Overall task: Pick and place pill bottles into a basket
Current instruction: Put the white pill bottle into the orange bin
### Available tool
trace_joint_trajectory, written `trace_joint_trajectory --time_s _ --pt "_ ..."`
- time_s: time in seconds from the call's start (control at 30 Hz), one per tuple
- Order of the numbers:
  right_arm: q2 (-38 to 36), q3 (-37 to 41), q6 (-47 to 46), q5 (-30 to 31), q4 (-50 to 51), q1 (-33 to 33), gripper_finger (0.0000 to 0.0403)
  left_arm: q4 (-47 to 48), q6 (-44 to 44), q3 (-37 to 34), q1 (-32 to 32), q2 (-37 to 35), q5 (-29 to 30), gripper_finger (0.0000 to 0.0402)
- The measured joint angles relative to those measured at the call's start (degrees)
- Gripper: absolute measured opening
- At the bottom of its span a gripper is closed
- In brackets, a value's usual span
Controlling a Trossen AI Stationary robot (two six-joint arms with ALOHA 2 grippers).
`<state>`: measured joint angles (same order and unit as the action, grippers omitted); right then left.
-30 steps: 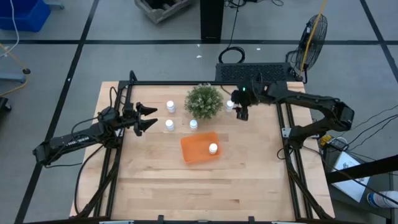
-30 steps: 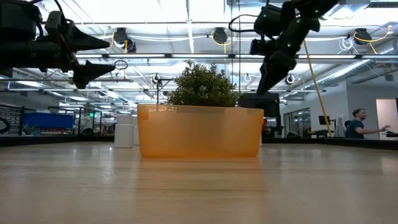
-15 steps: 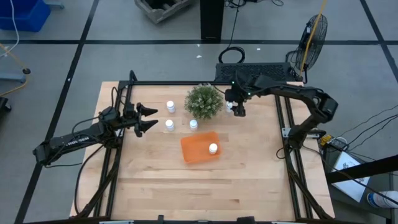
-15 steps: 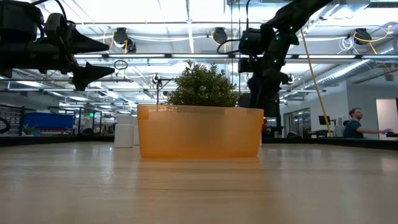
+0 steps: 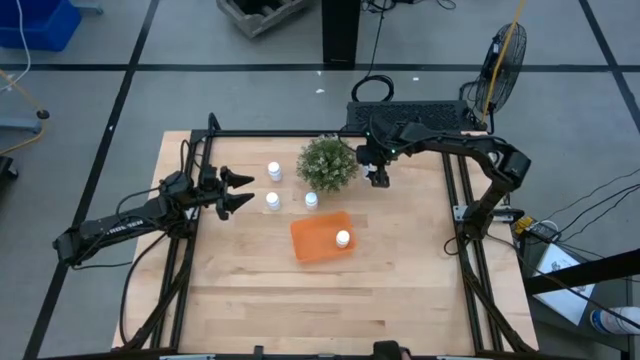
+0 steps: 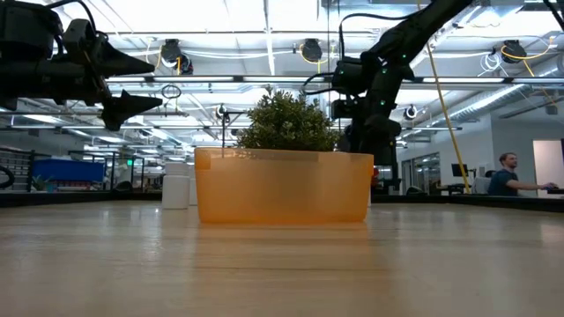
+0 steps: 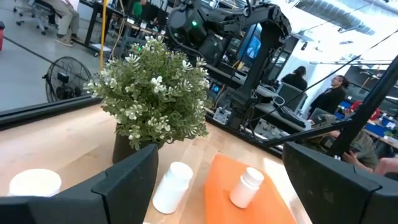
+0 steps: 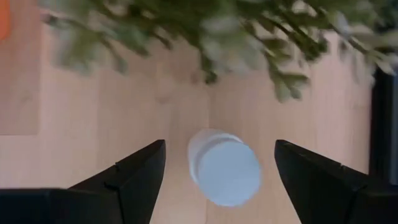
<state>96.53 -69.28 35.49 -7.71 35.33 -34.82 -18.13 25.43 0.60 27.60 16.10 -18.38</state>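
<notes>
Sliding in from the right over the last second, the right hand [image 5: 377, 176] now hangs just off the plant [image 5: 328, 163] at its three o'clock, where before it stood farther out toward the worktop's [image 5: 400, 280] edge. Its fingers [image 8: 134, 177] are spread apart with a pill bottle [image 8: 224, 165] standing between them, not yet gripped, so I judge a grab is close.

One bottle [image 5: 343, 238] already lies in the orange basket [image 5: 315, 240], which sits at six o'clock from the plant. Three more bottles wait at the plant's nine and seven o'clock [image 5: 274, 171] [image 5: 272, 201] [image 5: 311, 199]. The left hand [image 5: 238, 190] has not moved: it hovers at nine o'clock from them, fingers apart, holding nothing.
</notes>
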Motion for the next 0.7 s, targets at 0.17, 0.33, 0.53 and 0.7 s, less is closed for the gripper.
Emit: trace_joint_trajectory --time_s 0.17,0.33,0.53,0.7 --pt "-0.1 0.0 -0.1 0.0 0.1 -2.1 0.0295 0.0 0.8 0.0 0.0 0.0 -1.7 0.0349" --pt "0.0 1.3 -0.3 -1.2 0.1 -2.4 0.0295 0.0 0.8 0.0 0.0 0.0 -2.6 0.0349" --pt "0.0 2.2 -0.8 -1.4 -0.6 -1.4 0.0289 0.0 0.6 0.0 0.0 0.0 -2.6 0.0349" --pt "-0.1 2.2 -1.5 -1.4 -2.2 -1.5 0.0284 0.0 0.7 0.0 0.0 0.0 -2.6 0.0349"
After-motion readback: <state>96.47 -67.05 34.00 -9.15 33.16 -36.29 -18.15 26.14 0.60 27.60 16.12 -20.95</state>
